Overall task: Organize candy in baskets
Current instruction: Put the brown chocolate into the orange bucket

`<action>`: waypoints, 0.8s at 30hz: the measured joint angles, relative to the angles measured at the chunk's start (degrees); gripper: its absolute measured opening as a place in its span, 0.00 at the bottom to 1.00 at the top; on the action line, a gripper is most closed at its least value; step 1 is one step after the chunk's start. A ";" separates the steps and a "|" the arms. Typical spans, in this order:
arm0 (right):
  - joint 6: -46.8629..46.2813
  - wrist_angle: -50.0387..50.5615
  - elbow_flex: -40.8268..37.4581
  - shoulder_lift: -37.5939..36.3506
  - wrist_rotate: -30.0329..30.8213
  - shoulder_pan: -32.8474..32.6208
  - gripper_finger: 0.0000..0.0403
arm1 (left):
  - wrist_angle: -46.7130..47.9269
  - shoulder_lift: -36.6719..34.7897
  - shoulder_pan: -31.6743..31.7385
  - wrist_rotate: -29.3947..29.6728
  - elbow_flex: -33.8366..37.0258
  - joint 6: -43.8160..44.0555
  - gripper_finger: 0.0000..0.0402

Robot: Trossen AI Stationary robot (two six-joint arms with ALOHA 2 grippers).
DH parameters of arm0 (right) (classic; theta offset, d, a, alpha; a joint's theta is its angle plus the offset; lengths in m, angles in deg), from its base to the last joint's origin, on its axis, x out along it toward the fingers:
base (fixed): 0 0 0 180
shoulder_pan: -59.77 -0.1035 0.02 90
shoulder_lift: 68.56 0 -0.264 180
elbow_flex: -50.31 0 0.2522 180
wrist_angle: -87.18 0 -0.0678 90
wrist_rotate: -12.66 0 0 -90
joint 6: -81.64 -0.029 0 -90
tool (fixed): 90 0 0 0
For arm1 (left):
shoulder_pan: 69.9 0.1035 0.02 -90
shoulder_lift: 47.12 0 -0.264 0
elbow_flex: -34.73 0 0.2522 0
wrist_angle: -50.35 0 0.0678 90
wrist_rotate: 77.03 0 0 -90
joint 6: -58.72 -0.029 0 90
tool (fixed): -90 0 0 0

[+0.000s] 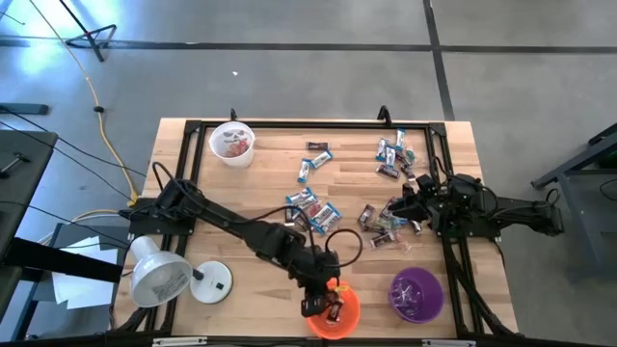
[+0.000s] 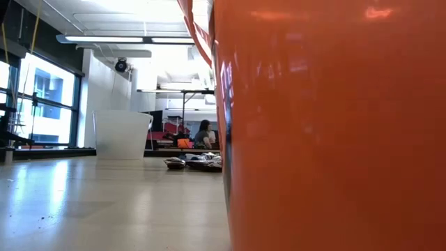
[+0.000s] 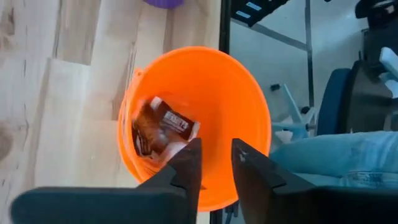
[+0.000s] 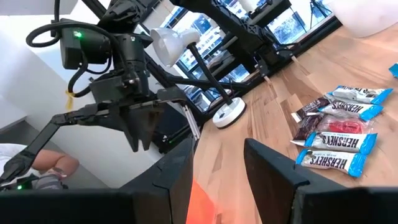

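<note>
Your left gripper (image 3: pixel 214 163) hangs over the orange basket (image 3: pixel 249 93) with jaws apart and empty, its brown candy (image 3: pixel 163 126) lying inside, while your right gripper (image 4: pixel 219 163) waits, jaws apart, near the loose candy (image 1: pixel 313 207) on the desk (image 1: pixel 260 183).

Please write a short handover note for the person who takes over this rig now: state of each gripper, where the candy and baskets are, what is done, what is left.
Left gripper: open, empty, above the orange basket at the table's near edge.
Right gripper: open, empty, at the candy pile on the right side.
Done: brown Hershey's bars lie in the orange basket; the white basket at the far left holds some candy.
Purple basket, near right: contents unclear.
Left: many loose candies scattered over the table's middle and far right, mostly blue-and-white and dark wrappers, not yet sorted.
</note>
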 joint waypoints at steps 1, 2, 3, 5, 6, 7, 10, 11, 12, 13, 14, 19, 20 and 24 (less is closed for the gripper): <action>0.00 0.00 0.00 0.00 0.00 -0.02 0.34 | -0.40 0.00 -0.05 -0.02 0.00 -0.05 0.22; 0.00 0.00 0.00 0.00 0.00 0.00 0.34 | -0.74 0.00 -0.06 -0.02 0.00 -0.07 0.24; -0.01 0.00 0.00 0.00 0.00 -0.01 0.34 | -0.97 0.00 -0.06 -0.03 0.00 -0.25 0.25; 0.00 0.00 0.00 0.00 0.00 -0.01 0.34 | -1.19 0.00 -0.06 -0.03 0.00 -0.99 0.27; 0.00 0.00 0.00 0.00 0.00 -0.01 0.34 | -1.13 0.00 -0.06 -0.02 0.00 -1.04 0.28; -0.01 0.00 0.00 0.00 0.00 -0.02 0.34 | -1.10 0.00 -0.04 -0.02 0.00 -1.04 0.28; -0.01 0.00 0.00 0.00 0.00 0.00 0.34 | -1.09 0.00 0.27 -0.02 0.00 -1.02 0.28; 0.00 0.00 0.00 0.00 0.00 -0.01 0.34 | -1.08 0.00 0.43 -0.02 0.00 -1.04 0.28; 0.00 0.00 -0.01 0.00 0.00 0.00 0.34 | -1.07 0.00 0.53 -0.01 0.00 -1.04 0.28; 0.00 0.00 0.00 0.00 0.00 0.00 0.34 | -1.07 0.00 0.64 -0.01 0.00 -1.03 0.28; 0.00 0.00 0.00 0.00 0.00 -0.01 0.34 | -1.08 0.00 0.86 -0.01 0.00 -1.03 0.28; 0.00 0.00 -0.01 0.00 0.00 0.00 0.34 | -1.08 0.00 0.92 0.00 0.00 -0.69 0.28; 0.00 0.00 0.00 0.00 0.00 0.00 0.34 | -1.08 0.00 0.92 0.00 0.00 -0.69 0.28; 0.00 0.00 0.00 0.00 0.00 -0.01 0.34 | -1.16 0.00 0.92 0.00 0.00 -0.53 0.28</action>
